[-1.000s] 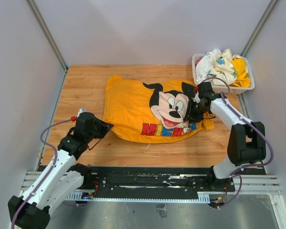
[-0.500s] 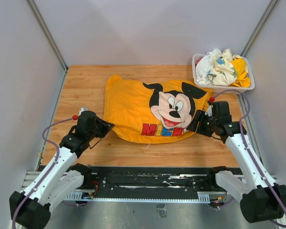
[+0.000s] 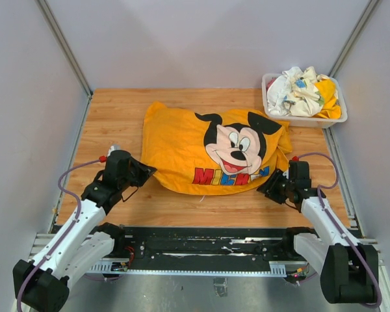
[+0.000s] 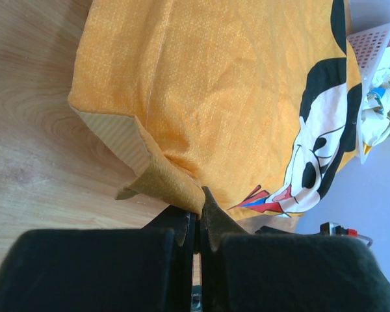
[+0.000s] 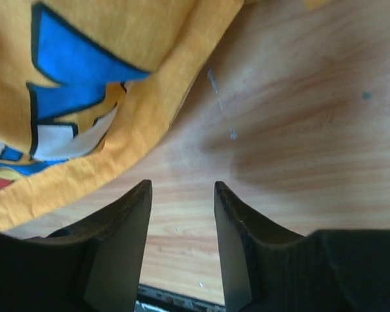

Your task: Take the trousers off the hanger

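Observation:
The orange trousers (image 3: pixel 182 146) with a Mickey Mouse print lie spread on the wooden table; the left wrist view shows them too (image 4: pixel 234 84). No hanger is in view. My left gripper (image 3: pixel 147 172) is at their near left corner and shut on a folded flap of the orange cloth (image 4: pixel 166 182), jaws pressed together (image 4: pixel 198 207). My right gripper (image 3: pixel 270 184) sits low beside their near right hem, open, with only bare wood between its fingers (image 5: pixel 182 187). The blue-and-orange printed hem (image 5: pixel 84 97) lies just left of the jaws, apart from them.
A white basket (image 3: pixel 301 121) heaped with crumpled clothes stands at the back right corner. Grey walls close the table on three sides. The black rail (image 3: pixel 208 247) with the arm bases runs along the near edge.
My right arm has pulled back from the trousers' right edge toward the near edge and opened. The cloth there is still folded. The left arm has not moved.

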Controlling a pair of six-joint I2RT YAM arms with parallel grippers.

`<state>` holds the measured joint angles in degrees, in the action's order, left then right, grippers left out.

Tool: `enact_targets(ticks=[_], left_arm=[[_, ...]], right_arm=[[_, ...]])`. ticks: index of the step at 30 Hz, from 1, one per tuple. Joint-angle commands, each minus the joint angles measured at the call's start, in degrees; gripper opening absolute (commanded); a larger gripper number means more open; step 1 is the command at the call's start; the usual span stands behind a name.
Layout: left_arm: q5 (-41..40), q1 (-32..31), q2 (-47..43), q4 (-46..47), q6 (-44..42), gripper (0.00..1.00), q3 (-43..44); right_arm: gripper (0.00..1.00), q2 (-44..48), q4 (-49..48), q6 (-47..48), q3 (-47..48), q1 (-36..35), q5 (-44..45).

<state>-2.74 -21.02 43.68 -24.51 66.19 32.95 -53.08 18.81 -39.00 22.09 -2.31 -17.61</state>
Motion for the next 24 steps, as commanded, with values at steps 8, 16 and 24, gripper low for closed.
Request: enact_targets(ticks=[8,16,24], left_arm=[[0.7,0.5,-1.5,1.5,0.0,0.00,1.7],[0.9,0.6,-1.5,1.2,0.2,0.00,1.3],[0.5,0.8,-1.1,0.4,-0.3,0.00,2.9]], right_arm=[[0.46,-6.4,-19.9,-5.5,-2.9,5.1,0.0],[0.37,-20.3,-29.8,-6.6,-1.5,5.7,-2.5],[0.05,-19.0,-28.0,-5.4,0.2,5.7,-3.4]])
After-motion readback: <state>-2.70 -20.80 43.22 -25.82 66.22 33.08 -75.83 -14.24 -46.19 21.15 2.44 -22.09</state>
